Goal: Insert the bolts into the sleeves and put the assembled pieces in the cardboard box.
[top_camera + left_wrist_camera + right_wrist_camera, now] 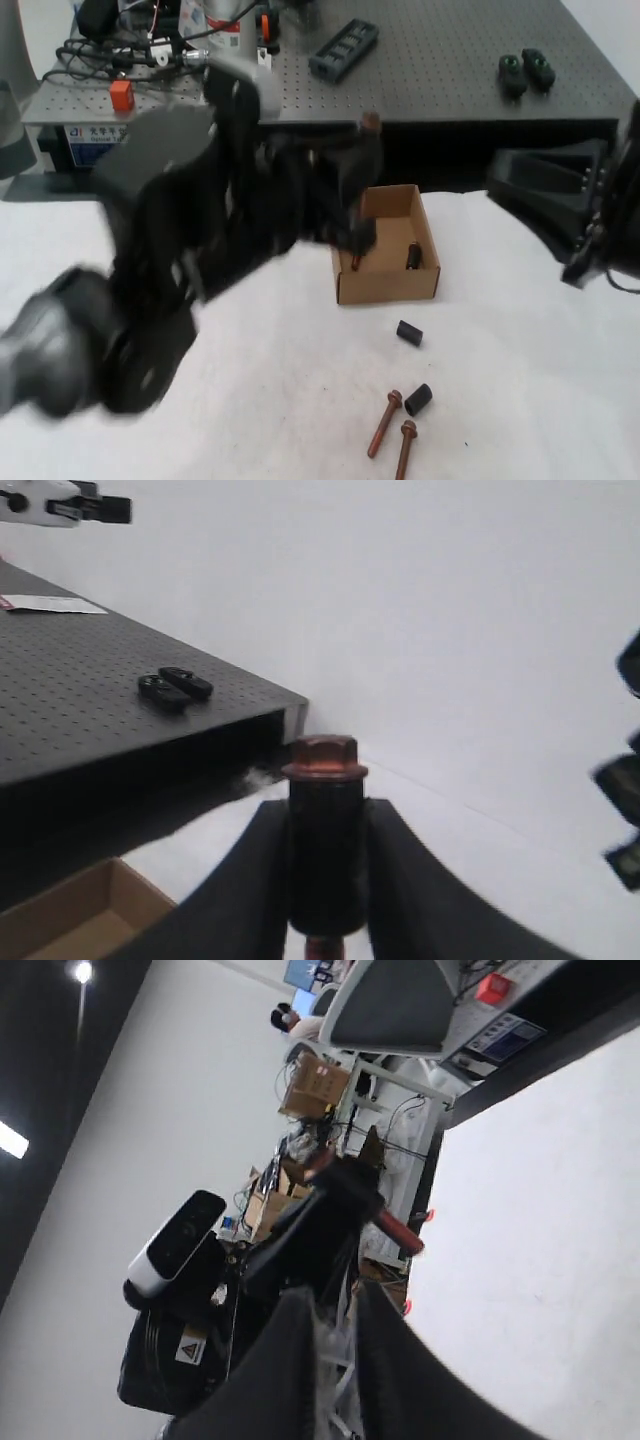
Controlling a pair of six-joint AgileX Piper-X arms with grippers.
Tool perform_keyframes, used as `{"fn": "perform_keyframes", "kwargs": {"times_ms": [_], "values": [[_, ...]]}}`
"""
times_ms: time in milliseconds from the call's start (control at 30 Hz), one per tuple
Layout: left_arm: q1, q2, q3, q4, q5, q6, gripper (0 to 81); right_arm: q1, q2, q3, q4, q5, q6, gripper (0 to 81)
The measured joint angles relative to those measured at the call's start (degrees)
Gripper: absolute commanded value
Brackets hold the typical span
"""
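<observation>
The left gripper (326,825) is clamped on a black cylindrical sleeve (325,875) with a copper-coloured flanged bolt (323,758) through it, over the 9 o'clock side of the open brown cardboard box (385,287). I judge it should sink below the walls before releasing, clear of the finished piece (413,256) lying inside toward 3 o'clock. At the box's 6 o'clock, two loose sleeves (409,333) and two loose bolts (383,423) lie on the white cloth (250,400). The right gripper (333,1295) sits off at 3 o'clock; whether it grips anything I cannot tell.

Orange block (120,95), black tray (343,48) on perforated bench (450,60).
</observation>
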Motion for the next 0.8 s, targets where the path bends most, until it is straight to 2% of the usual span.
{"fn": "perform_keyframes", "kwargs": {"times_ms": [133, 267, 367, 467, 567, 600, 633, 667, 733, 800], "values": [[1.61, 6.46, -7.11, 1.07, -0.40, 0.46, 0.7, -3.43, 0.00, 0.00, 2.47, -1.35, 1.31, 4.1], [2.47, 15.46, -16.55, 6.32, -0.92, 3.02, 0.7, -4.58, 0.00, 0.00, 3.40, -1.51, 3.02, 4.1], [2.44, 21.87, -24.56, 12.62, -2.21, 6.51, 0.7, -5.52, 0.00, 0.00, 3.69, -1.62, 4.44, 4.1], [2.44, 27.92, -33.71, 24.82, -3.50, 7.36, 0.7, -7.43, 0.00, 0.00, 4.21, -1.59, 3.26, 4.1], [2.44, 37.11, -45.04, 38.46, -4.55, 7.60, 0.7, -9.73, 0.52, 0.00, 8.98, -1.59, -2.06, 4.1], [2.44, 39.55, -53.11, 47.05, -4.93, 7.60, 0.7, -10.05, 0.64, 0.00, 11.16, -1.20, -4.96, 4.1], [2.44, 41.99, -57.07, 50.90, -5.11, 7.60, 0.7, -10.32, 0.84, 0.00, 15.71, -0.38, -8.32, 4.1], [2.44, 43.95, -60.79, 53.88, -5.14, 7.60, 0.7, -10.33, 0.84, 0.00, 16.18, 1.72, -15.37, 4.1], [2.44, 50.42, -70.59, 63.27, -5.61, 7.60, 0.7, -10.29, 0.97, 0.00, 22.06, 3.04, -18.94, 4.1], [2.44, 55.54, -77.67, 70.21, -7.70, 7.60, 0.7, -10.29, 0.97, 0.00, 26.03, 7.44, -27.71, 4.1]]}}
